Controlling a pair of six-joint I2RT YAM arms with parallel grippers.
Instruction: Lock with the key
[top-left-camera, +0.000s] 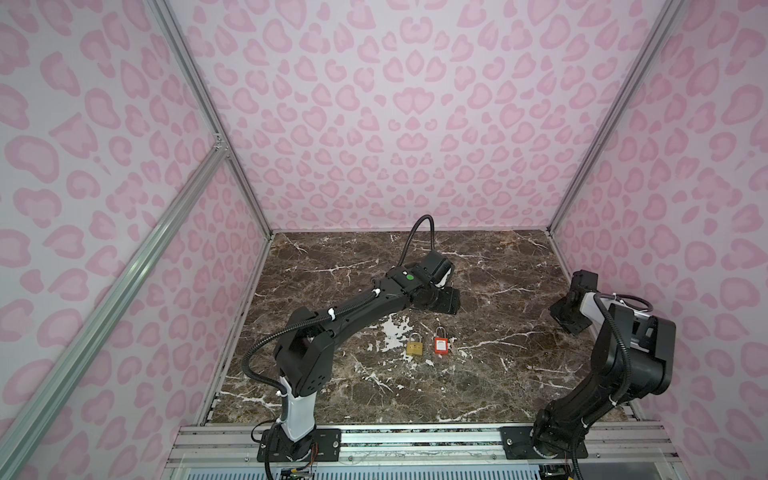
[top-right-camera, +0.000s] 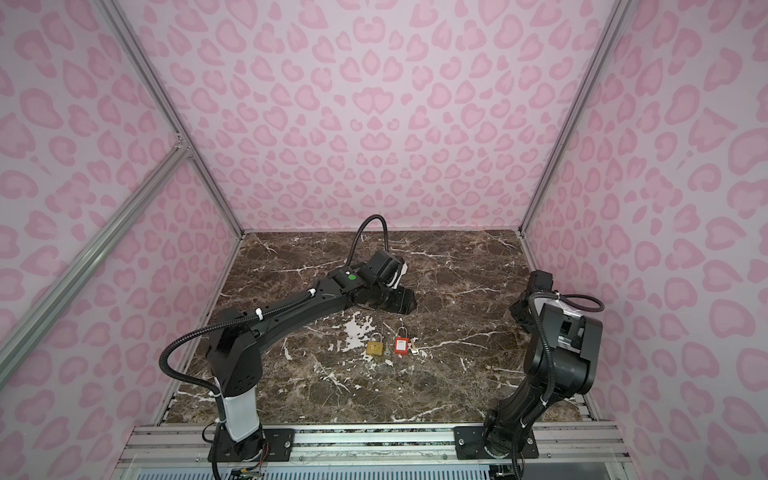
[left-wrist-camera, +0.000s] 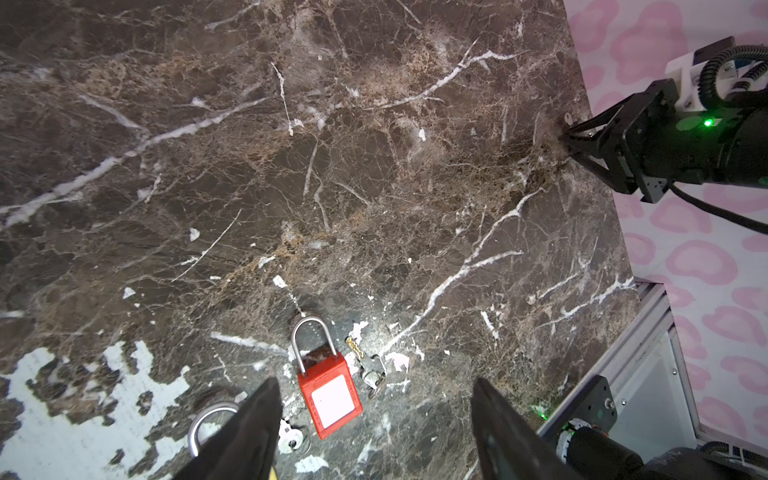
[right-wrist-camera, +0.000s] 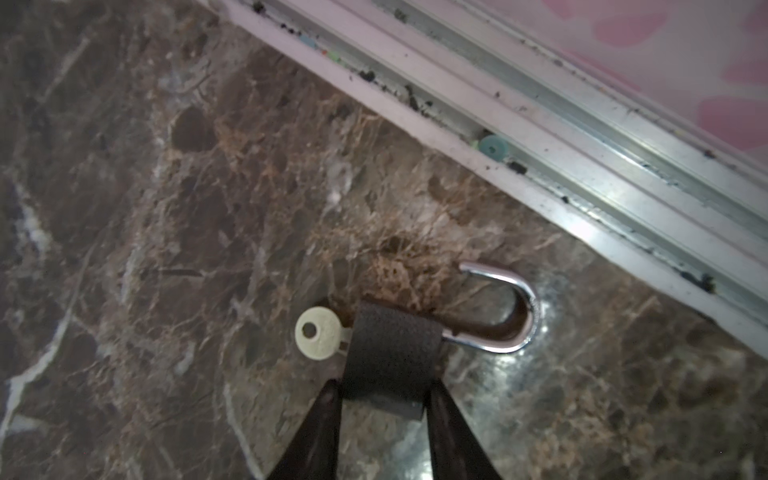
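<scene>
Lock: dark-bodied metal padlock (right-wrist-camera: 390, 353), silver shackle (right-wrist-camera: 524, 303) open, pale round-headed key (right-wrist-camera: 318, 332) in it, between tips of right gripper (right-wrist-camera: 382, 386).
Grip: fingers (right-wrist-camera: 316, 428) clamped on padlock body.

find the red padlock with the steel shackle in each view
In a top view: red plastic padlock mid-table.
In a top view: the padlock mid-table too.
Left wrist: just ahead of the open left gripper.
Right wrist: not in it.
Landmark: white worn tabletop patch, in all but the right wrist view.
</scene>
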